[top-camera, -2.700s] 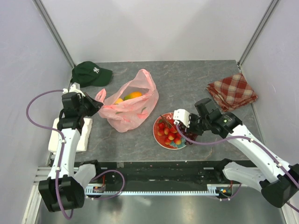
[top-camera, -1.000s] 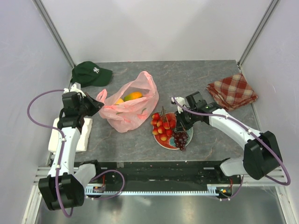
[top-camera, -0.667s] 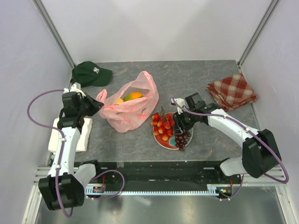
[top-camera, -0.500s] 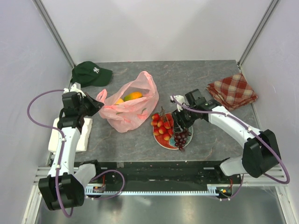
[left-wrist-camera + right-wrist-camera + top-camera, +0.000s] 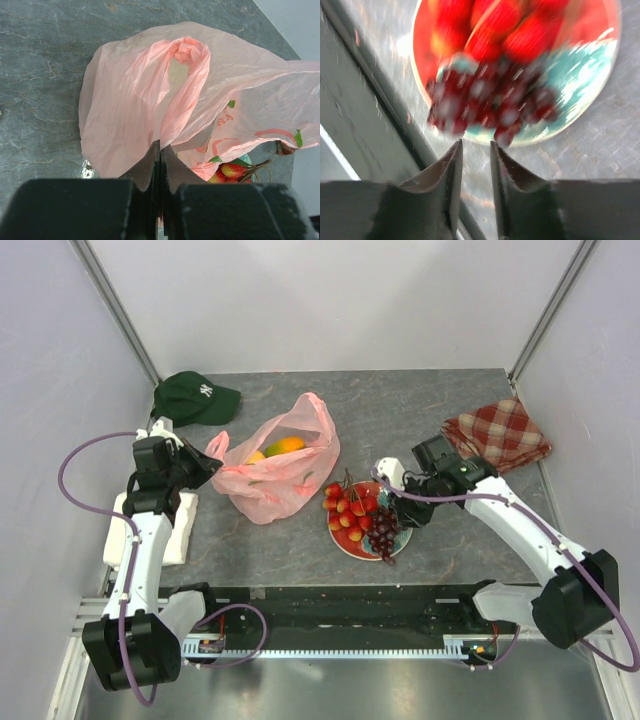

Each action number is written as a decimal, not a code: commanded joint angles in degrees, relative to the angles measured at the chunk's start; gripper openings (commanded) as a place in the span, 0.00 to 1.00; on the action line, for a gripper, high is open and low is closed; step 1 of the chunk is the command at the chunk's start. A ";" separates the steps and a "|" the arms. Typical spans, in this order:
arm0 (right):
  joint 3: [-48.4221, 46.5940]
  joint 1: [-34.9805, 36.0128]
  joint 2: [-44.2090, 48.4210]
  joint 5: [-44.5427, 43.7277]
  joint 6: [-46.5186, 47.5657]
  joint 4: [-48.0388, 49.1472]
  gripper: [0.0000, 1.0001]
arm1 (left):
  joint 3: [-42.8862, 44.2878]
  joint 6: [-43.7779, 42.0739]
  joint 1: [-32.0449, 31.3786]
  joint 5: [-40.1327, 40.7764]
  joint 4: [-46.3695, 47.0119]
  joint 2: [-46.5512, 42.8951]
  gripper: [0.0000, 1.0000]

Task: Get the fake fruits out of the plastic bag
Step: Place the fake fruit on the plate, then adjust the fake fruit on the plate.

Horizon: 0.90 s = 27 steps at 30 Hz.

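The pink plastic bag (image 5: 272, 475) lies crumpled left of centre, with an orange-yellow fruit (image 5: 289, 444) and a yellow one (image 5: 255, 456) showing in its mouth. My left gripper (image 5: 211, 462) is shut on the bag's thin film (image 5: 150, 100) by a handle loop. Red berries (image 5: 348, 508) and a dark grape bunch (image 5: 385, 531) lie on the red plate (image 5: 347, 543). Just right of the grapes, my right gripper (image 5: 398, 512) is open a little. In the right wrist view its fingertips (image 5: 457, 146) are short of the grapes (image 5: 485, 102), with nothing between them.
A dark green cap (image 5: 195, 398) sits at the back left and a red-checked folded cloth (image 5: 497, 435) at the back right. A white block (image 5: 186, 525) lies under my left arm. The black rail (image 5: 330, 605) runs along the near edge, close to the plate.
My right gripper has opened off the grape bunch, which now lies on the plate, and has drawn back to the right. The left arm and the bag have stayed still.
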<state>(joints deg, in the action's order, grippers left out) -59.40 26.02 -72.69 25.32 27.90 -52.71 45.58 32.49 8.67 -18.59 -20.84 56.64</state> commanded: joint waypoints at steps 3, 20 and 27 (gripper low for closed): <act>4.02 0.17 2.64 0.69 17.69 -5.65 0.08 | 0.56 -0.67 0.39 -1.71 1.77 -0.57 0.04; 10.17 13.26 -5.80 -1.06 35.47 -0.56 0.07 | 0.82 -1.64 1.35 -1.19 1.59 -1.53 0.04; 11.05 17.30 -6.68 -0.54 30.56 5.14 0.10 | 0.74 -1.64 1.88 -1.45 1.50 -1.53 0.04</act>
<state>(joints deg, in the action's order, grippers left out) -48.64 41.47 -78.76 23.42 60.64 -52.49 45.58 32.49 10.02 -18.63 -20.84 56.34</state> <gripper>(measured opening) 0.090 0.051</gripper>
